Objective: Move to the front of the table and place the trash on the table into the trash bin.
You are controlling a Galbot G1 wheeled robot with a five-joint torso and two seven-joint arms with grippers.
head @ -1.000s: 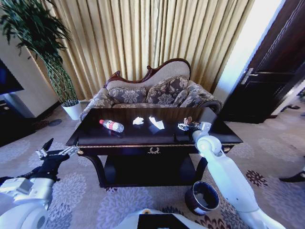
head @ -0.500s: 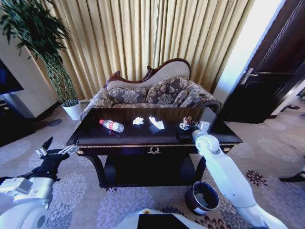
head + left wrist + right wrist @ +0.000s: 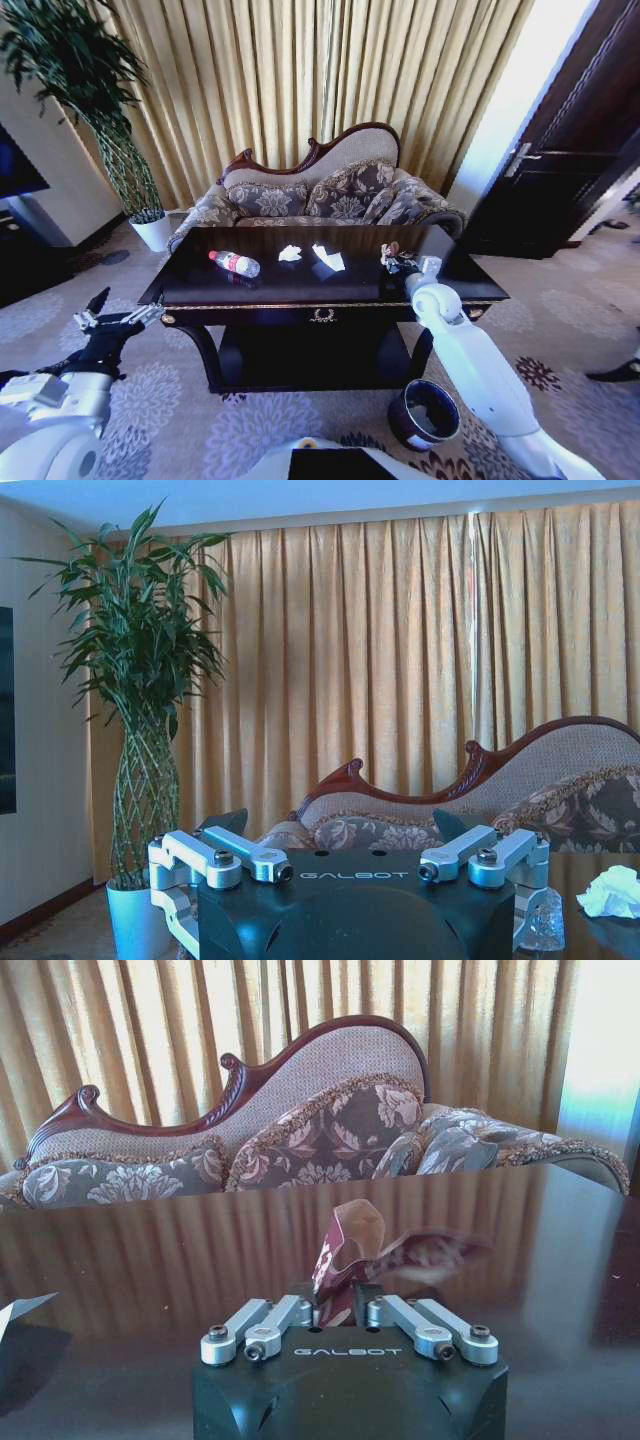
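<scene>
Dark and round, the trash bin (image 3: 423, 413) stands on the carpet by the table's (image 3: 250, 290) right front corner; the left gripper (image 3: 112, 316) hangs open and empty left of the table; over its right side the right gripper (image 3: 342, 1305) pinches a reddish wrapper (image 3: 352, 1242); farther left lie the bottle (image 3: 235, 263) and crumpled paper (image 3: 290, 253).

You see a glossy black table (image 3: 300, 285) with gold trim. The bottle (image 3: 235, 263) has a red cap. The sofa (image 3: 330, 195) cushions carry a floral pattern.

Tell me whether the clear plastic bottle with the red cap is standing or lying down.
Lying down: the clear red-capped plastic bottle rests on its side on the glossy black table.
</scene>
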